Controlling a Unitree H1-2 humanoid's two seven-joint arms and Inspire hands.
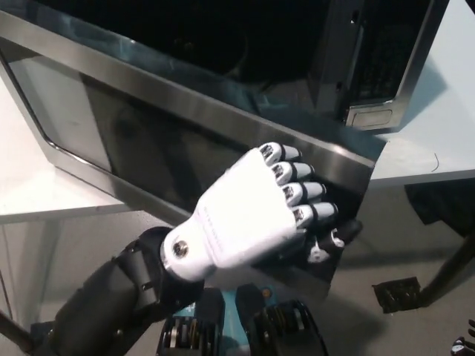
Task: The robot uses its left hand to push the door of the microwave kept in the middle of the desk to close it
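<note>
We see the white left hand [256, 211], fingers curled together and holding nothing, pressed against the outer face of the open microwave door [133, 111], near its free edge above the table [44, 193].

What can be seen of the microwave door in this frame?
The dark glass microwave door with brushed-steel trim stands swung open, running diagonally from upper left toward the lower right. Its glossy panel reflects the scene. The robot's white left hand presses against its outer face near the free end, fingers curled. The dark cavity lies behind it.
</note>
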